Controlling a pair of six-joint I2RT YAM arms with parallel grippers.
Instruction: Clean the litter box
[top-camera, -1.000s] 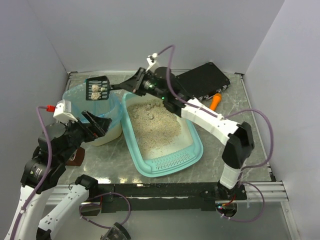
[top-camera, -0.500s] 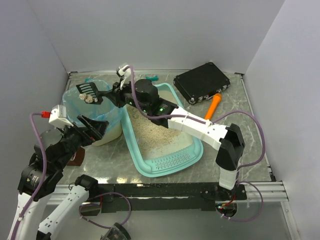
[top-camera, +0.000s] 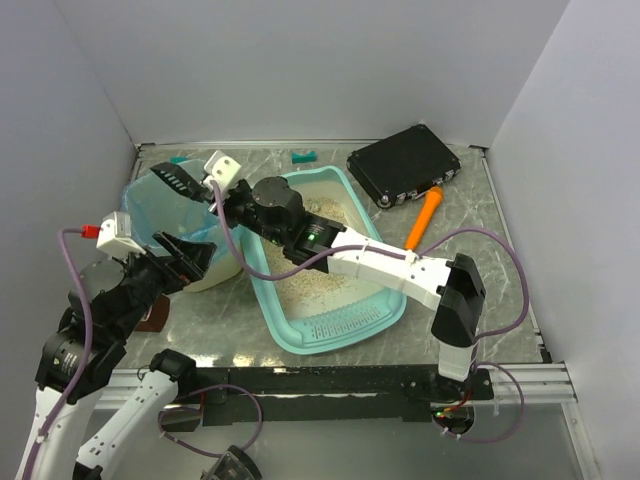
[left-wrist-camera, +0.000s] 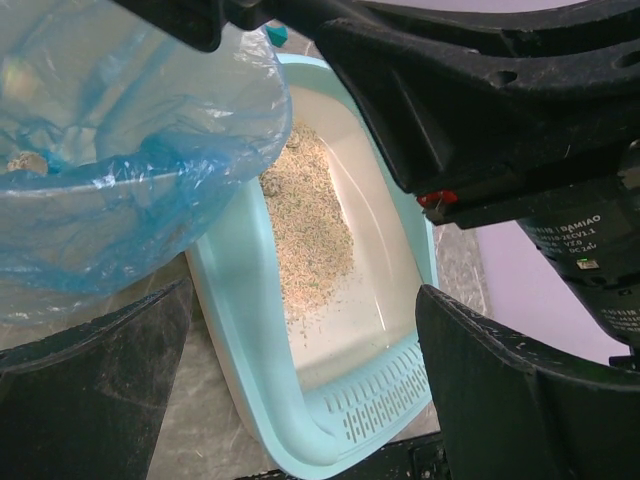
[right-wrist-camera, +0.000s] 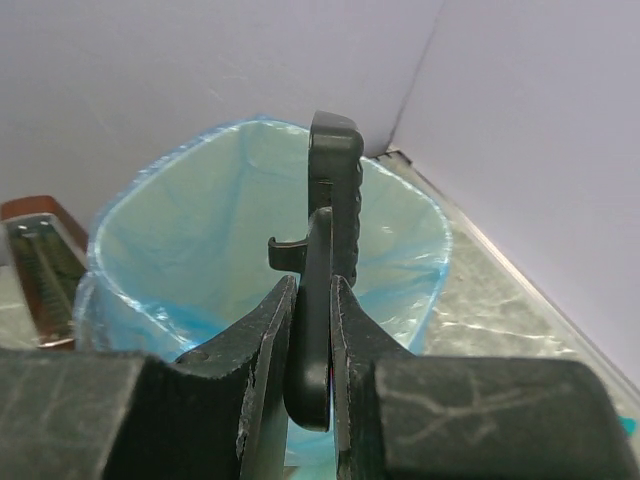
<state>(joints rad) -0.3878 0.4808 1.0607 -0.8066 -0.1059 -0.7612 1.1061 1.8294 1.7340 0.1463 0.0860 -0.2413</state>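
Note:
The teal litter box (top-camera: 335, 330) with cream inner wall and beige litter sits mid-table, its slotted lip toward me; it also shows in the left wrist view (left-wrist-camera: 330, 400). My right gripper (top-camera: 228, 195) is shut on the handle of a black slotted scoop (top-camera: 175, 180), turned on edge over the blue-bagged bin (top-camera: 150, 215). In the right wrist view the scoop (right-wrist-camera: 335, 190) stands edge-on between the fingers (right-wrist-camera: 262, 340) above the bag (right-wrist-camera: 190, 230). My left gripper (top-camera: 185, 250) is open and empty beside the bin's near side.
A black case (top-camera: 403, 162) lies at the back right, an orange tool (top-camera: 424, 217) beside it. Small teal pieces (top-camera: 304, 156) lie near the back wall. A clump (left-wrist-camera: 28, 160) lies inside the bag. A brown object (top-camera: 152, 315) sits at the left edge.
My right arm has shifted the scoop a little left, still over the bin and rolled it on edge; the clumps it carried no longer show on it. The left arm barely moved.

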